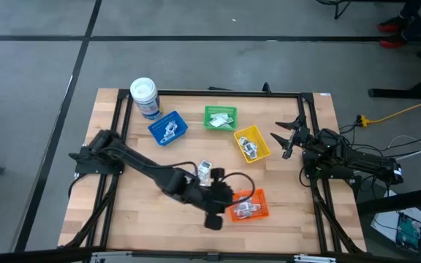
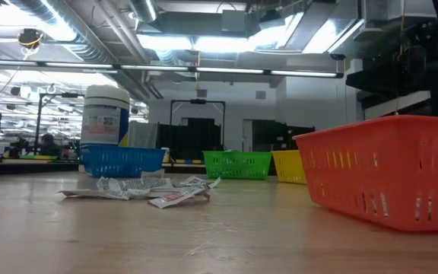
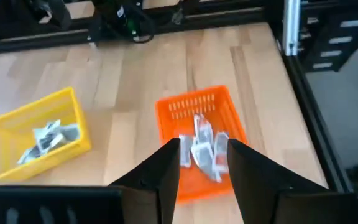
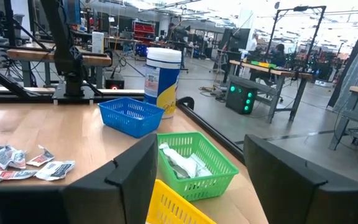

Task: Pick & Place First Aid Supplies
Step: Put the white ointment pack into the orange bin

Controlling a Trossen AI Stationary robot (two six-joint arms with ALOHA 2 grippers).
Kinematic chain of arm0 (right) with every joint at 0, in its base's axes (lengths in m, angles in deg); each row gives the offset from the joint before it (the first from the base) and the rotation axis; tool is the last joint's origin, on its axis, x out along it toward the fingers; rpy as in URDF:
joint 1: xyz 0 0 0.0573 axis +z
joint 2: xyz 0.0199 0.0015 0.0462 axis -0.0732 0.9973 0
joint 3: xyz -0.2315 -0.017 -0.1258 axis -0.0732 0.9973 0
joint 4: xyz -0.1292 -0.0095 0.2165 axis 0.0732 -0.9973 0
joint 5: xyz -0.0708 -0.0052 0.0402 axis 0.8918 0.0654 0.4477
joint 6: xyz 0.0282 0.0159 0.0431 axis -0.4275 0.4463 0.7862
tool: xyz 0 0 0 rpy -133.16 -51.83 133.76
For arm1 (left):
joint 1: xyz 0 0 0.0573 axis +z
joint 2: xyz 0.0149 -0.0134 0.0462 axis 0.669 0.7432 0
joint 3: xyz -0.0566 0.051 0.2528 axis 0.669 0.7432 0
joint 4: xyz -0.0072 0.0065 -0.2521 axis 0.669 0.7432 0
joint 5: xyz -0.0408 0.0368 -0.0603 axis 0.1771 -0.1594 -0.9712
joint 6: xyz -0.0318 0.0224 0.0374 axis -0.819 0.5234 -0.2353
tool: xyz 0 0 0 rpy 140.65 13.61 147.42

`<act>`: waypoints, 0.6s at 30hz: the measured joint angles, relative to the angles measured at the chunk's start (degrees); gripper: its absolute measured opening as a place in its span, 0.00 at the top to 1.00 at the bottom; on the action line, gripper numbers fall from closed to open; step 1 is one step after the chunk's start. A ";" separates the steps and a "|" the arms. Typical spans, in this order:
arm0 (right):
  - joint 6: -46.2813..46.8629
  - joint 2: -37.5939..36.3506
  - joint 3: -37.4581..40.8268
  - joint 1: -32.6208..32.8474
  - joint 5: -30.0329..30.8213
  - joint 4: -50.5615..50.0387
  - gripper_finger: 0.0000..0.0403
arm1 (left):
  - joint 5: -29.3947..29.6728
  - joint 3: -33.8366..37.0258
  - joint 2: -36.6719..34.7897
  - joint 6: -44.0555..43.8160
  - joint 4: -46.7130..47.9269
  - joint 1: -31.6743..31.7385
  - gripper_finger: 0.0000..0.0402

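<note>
Your left pincer (image 3: 204, 155) above the near basket (image 1: 258, 199) of packets (image 3: 202, 148), loose packets (image 1: 205, 171) beside it mid-worktop (image 1: 283, 219), jar (image 1: 145, 96) at the far left corner.

Blue bin (image 1: 168, 128), green bin (image 1: 220, 117), yellow bin (image 1: 253, 143), orange bin (image 1: 248, 205), white-and-grey packets (image 2: 139, 189).

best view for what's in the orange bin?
Left wrist view: it looks down into the orange bin and shows the packets inside. High view shows them small beside the left gripper. Low view shows only the bin's wall; right wrist view misses it.
</note>
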 joint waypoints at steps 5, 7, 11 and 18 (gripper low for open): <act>-0.01 0.01 0.00 -0.01 -0.48 -0.03 0.41 | 6.34 -0.11 -4.38 -5.00 15.74 -4.76 0.73; -0.01 -0.01 0.00 0.00 -0.66 -0.03 0.41 | 12.70 0.11 -5.14 -9.77 24.64 -7.39 0.74; 0.02 -0.01 0.00 0.00 -1.02 -0.15 0.41 | 20.47 6.20 -8.42 -20.54 26.02 -10.97 0.77; 0.00 -0.01 0.00 -0.01 -1.03 -0.16 0.41 | 12.24 22.47 -14.67 -30.25 19.95 -11.62 0.76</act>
